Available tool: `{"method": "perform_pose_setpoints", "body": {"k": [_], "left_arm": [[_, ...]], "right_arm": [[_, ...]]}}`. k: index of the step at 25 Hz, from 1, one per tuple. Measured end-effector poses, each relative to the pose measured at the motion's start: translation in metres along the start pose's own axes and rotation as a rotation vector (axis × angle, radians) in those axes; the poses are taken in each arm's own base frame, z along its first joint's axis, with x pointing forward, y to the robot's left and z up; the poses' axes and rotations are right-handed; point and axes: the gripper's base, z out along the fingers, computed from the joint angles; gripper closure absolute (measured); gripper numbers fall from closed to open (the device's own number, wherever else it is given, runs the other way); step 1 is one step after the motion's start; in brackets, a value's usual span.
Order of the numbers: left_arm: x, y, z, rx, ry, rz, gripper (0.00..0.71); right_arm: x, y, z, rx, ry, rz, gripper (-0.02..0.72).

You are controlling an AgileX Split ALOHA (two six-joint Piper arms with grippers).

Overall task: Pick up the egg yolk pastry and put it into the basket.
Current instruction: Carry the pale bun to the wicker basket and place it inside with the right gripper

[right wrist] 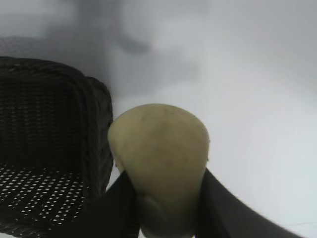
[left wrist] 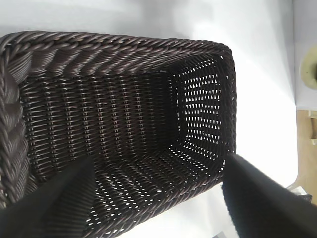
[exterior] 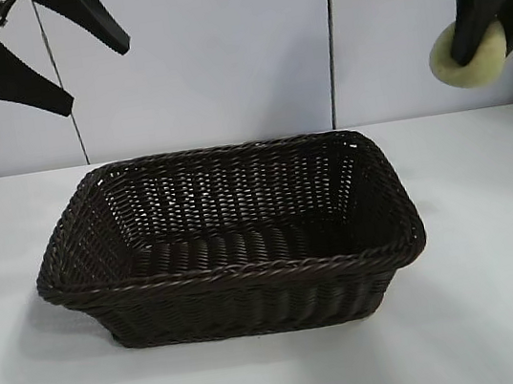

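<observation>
The right gripper (exterior: pixel 477 35) hangs high above the table with its black fingers (right wrist: pixel 218 208) clamped on the small, round, pale-yellow egg yolk pastry (exterior: pixel 465 52), which bulges out between them and sits clear of every surface. The large rectangular dark brown woven wicker basket (exterior: pixel 233 271) lies below and off to the side of those fingers, its nearest braided corner well apart from the bun. To do the carry well, I judge the fingers should travel sideways until the bun is over the open weave floor, then lower inside the sloping walls before letting go, since a soft bun dropped from height could bounce or catch the rim. The left gripper (exterior: pixel 51 57) hovers over the basket's other end, fingers (left wrist: pixel 64 203) spread wide and holding nothing. The matte white tabletop (exterior: pixel 503 290) meets a pale panelled wall (exterior: pixel 216 53) behind.
</observation>
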Motion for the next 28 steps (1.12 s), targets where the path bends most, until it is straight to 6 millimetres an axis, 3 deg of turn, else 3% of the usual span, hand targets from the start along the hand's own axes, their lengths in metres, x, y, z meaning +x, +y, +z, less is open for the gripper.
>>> {"method": "perform_pose_setpoints", "body": {"k": [8, 15, 20, 28], "left_arm": [[0.0, 0.0, 0.0, 0.0, 0.0, 0.0, 0.186], [0.0, 0.0, 0.0, 0.0, 0.0, 0.0, 0.186], [0.0, 0.0, 0.0, 0.0, 0.0, 0.0, 0.186], [0.0, 0.0, 0.0, 0.0, 0.0, 0.0, 0.186]], "right_arm": [[0.006, 0.058, 0.013, -0.047, 0.007, -0.136, 0.482], [0.013, 0.095, 0.021, -0.078, -0.007, -0.207, 0.482], [0.014, 0.103, 0.029, -0.089, 0.001, -0.185, 0.482], [0.012, 0.114, 0.082, -0.101, 0.074, -0.18, 0.482]]}}
